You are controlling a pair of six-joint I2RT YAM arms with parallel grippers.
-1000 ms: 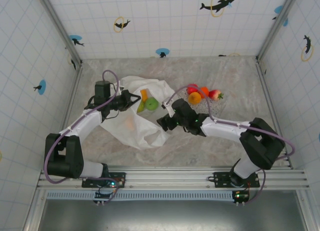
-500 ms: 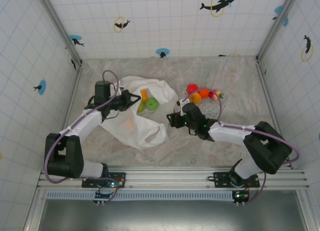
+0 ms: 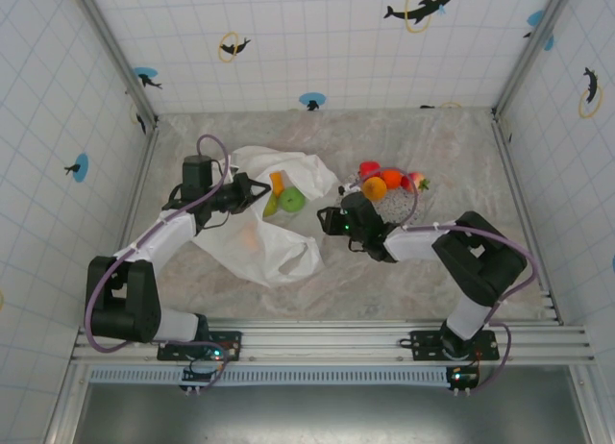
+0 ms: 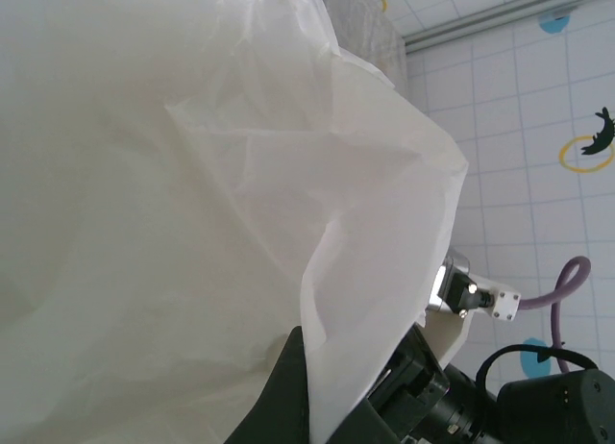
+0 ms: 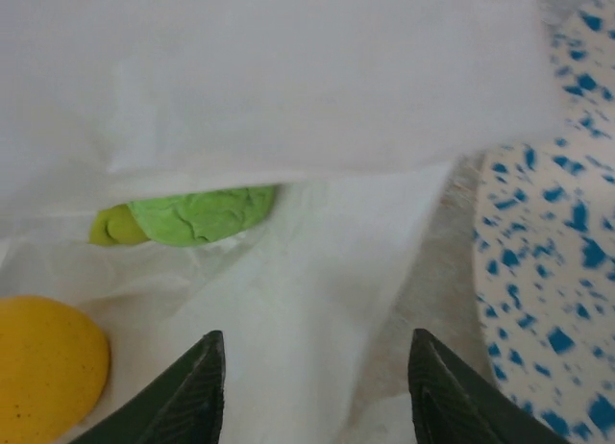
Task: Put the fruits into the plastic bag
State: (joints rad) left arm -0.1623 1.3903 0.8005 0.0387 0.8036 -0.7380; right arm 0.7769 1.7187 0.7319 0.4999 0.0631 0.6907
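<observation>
The white plastic bag [image 3: 252,234] lies left of centre, its mouth facing right. My left gripper [image 3: 252,193] is shut on the bag's upper edge, and the film [image 4: 192,175] is pinched between its dark fingers [image 4: 279,391]. Inside the mouth lie a green fruit [image 3: 292,200] and an orange piece [image 3: 277,182]. My right gripper [image 3: 330,219] stands open at the bag's right edge. Its fingertips [image 5: 197,382] straddle loose bag film [image 5: 307,300], with the green fruit [image 5: 202,214] and an orange fruit [image 5: 43,362] ahead of them. Red and orange fruits [image 3: 376,187] sit on the plate.
The speckled plate [image 3: 405,206] lies right of the bag, close beside my right gripper, and its blue-flecked rim [image 5: 553,271] shows in the right wrist view. Tiled walls close in the table on three sides. Bare table lies in front of the bag and plate.
My right gripper has moved down and slightly sideways near the bag's mouth, and the right elbow has swung inward. The left arm and the bag have stayed put.
</observation>
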